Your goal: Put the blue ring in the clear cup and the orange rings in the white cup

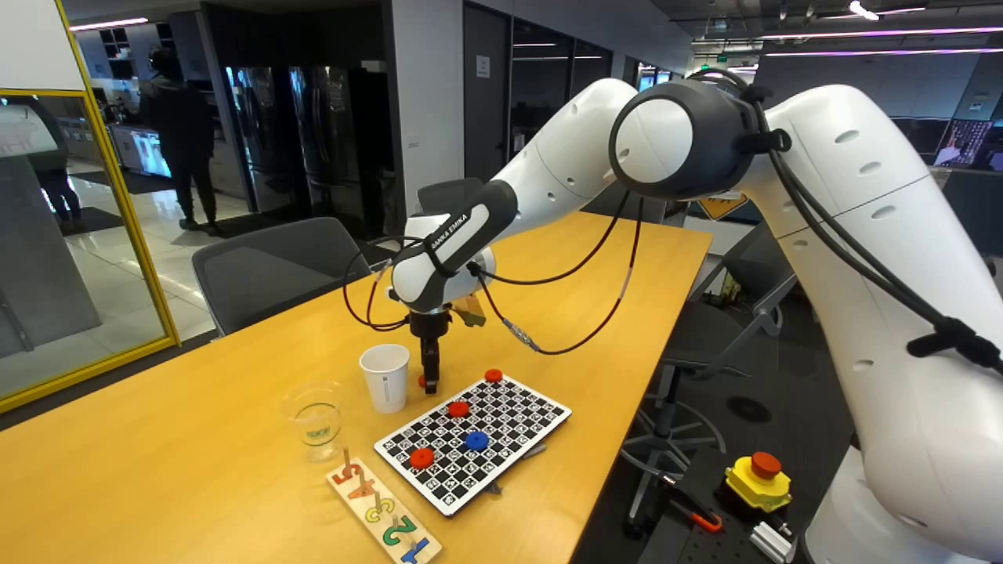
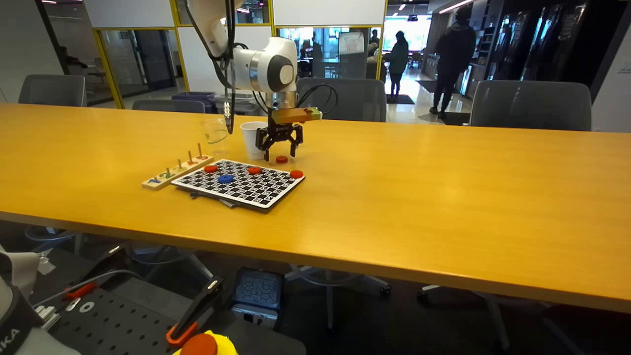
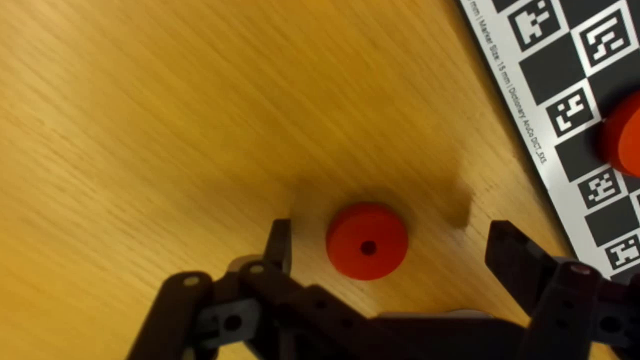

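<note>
Gripper (image 2: 280, 154) spread wide, squat red-orange ring (image 3: 367, 235) with dark centre hole on table (image 2: 443, 187) between jaws, three more orange rings (image 1: 458, 409) plus blue ring (image 1: 476, 441) on checkerboard (image 1: 517, 415), white cup (image 1: 385, 376) left, clear cup (image 1: 318, 427) further left

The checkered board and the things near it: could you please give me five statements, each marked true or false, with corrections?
The blue ring lies on the checkered board. True.
A red ring lies on the table, off the board. True.
This red ring is gripped. False: the fingers stand open on both sides of it.
The clear cup and the white cup stand upright. True.
The white cup stands on the board. False: it stands on the table.
</note>
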Controlling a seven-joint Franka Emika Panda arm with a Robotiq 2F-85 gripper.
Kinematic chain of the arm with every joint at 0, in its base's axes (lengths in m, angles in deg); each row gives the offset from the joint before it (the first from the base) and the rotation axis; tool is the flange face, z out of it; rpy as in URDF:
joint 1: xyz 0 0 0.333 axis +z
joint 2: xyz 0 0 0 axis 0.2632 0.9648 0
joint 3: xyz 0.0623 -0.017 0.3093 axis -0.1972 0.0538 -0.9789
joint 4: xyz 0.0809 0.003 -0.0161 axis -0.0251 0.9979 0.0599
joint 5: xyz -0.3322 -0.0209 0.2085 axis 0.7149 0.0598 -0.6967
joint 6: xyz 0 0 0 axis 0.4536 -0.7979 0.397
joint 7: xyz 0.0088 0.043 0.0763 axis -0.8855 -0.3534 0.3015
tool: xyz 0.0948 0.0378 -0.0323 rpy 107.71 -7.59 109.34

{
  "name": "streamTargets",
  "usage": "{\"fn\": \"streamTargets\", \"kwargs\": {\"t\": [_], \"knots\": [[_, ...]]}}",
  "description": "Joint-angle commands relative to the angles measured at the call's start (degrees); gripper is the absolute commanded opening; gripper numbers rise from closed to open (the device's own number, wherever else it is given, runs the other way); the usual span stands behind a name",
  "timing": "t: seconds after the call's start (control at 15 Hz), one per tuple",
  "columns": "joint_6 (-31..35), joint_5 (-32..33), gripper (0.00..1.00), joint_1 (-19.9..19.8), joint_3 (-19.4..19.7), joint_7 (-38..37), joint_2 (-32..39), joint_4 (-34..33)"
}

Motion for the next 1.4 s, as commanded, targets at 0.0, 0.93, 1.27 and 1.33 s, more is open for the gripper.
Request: {"fn": "streamTargets", "kwargs": {"t": [0.0, 0.93, 1.27, 1.33], "knots": [[-1.74, 0.16, 0.75, 0.53, 0.36, 0.48, 1.56, -3.34], [-0.39, 1.82, 0.17, 1.92, 2.22, -4.01, -5.03, 2.61], [-0.09, 2.17, 0.17, 1.96, 1.84, -4.60, -14.40, 9.49], [-0.03, 2.01, 0.17, 2.27, 1.59, -4.59, -16.00, 10.35]]}}
